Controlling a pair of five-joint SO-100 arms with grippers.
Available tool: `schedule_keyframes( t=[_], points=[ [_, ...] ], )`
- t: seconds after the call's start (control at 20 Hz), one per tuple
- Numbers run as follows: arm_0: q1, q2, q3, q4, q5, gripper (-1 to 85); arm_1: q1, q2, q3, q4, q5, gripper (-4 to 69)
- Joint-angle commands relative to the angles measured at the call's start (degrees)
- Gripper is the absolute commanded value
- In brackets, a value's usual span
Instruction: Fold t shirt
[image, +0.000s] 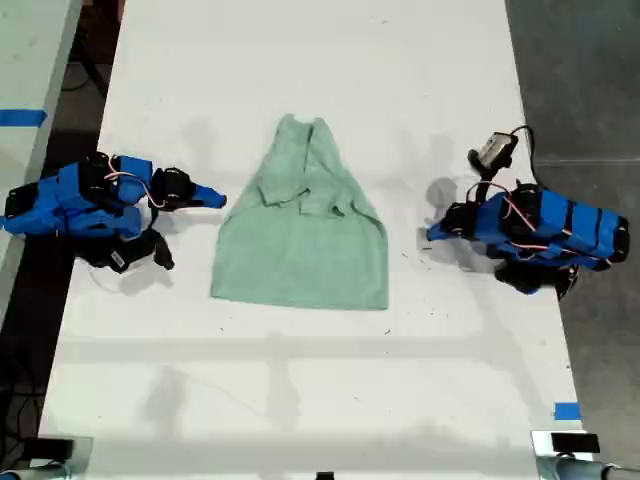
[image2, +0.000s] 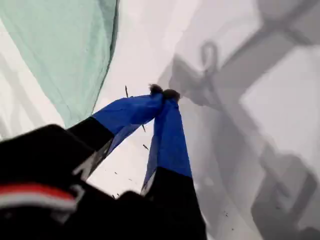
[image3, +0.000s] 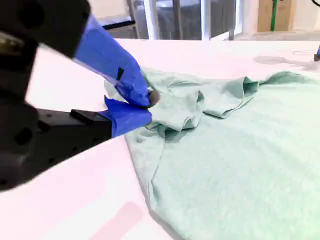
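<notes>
The fingers (image2: 170, 135) of our first gripper (image2: 164, 92) are pressing together, their dark tips meeting with nothing between them. They are hovering just over the bare white table (image2: 150, 45), beside one edge of the t shirt (image2: 65, 55) but apart from it.

The fingers (image3: 110, 55) of our second gripper (image3: 147, 107) are also lying together at the tips. The bunched cloth behind them is making this harder to read in the second wrist view, but they seem to be holding nothing. These tips are sitting level with the rumpled, folded-in sleeves of the t shirt (image3: 240, 150).

In the exterior view we are seeing both arms lying low on the table (image: 300, 60), one on either side of the t shirt (image: 305, 240). Our second gripper (image: 218, 199) is pointing at the sleeve region from just beside it. Our first gripper (image: 432, 233) is pointing at the opposite edge from near it. The pale mint t shirt is lying flat between them, wide hem toward the camera's near side and narrow neck farther off, with its sleeves tucked over the chest.
</notes>
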Motion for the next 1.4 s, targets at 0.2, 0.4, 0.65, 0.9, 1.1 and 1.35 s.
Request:
schedule_keyframes(
  t=[0.2,0.4,0.65,0.9,1.1,1.35],
  points=[
    [0.53,0.35,0.62,0.26,-1.32,0.0,-2.29,0.53,1.76,0.00,3.60,-0.4],
    [0.53,0.35,0.62,0.26,-1.23,0.0,-2.02,0.53,1.76,0.00,3.78,-0.4],
    [0.44,0.35,0.62,0.26,-1.32,0.0,-3.52,0.44,2.29,-9.67,5.54,-0.2],
    [0.00,0.35,0.62,0.26,-1.23,0.0,-4.39,-23.99,-20.65,-10.11,11.51,-0.3],
    [0.26,0.35,0.62,0.35,-1.32,0.0,-7.82,-72.86,-53.53,-9.23,11.87,-0.2],
    [0.44,0.35,0.62,0.44,-1.23,0.0,-11.43,-99.93,-70.84,-8.79,14.41,16.7]
  ],
)
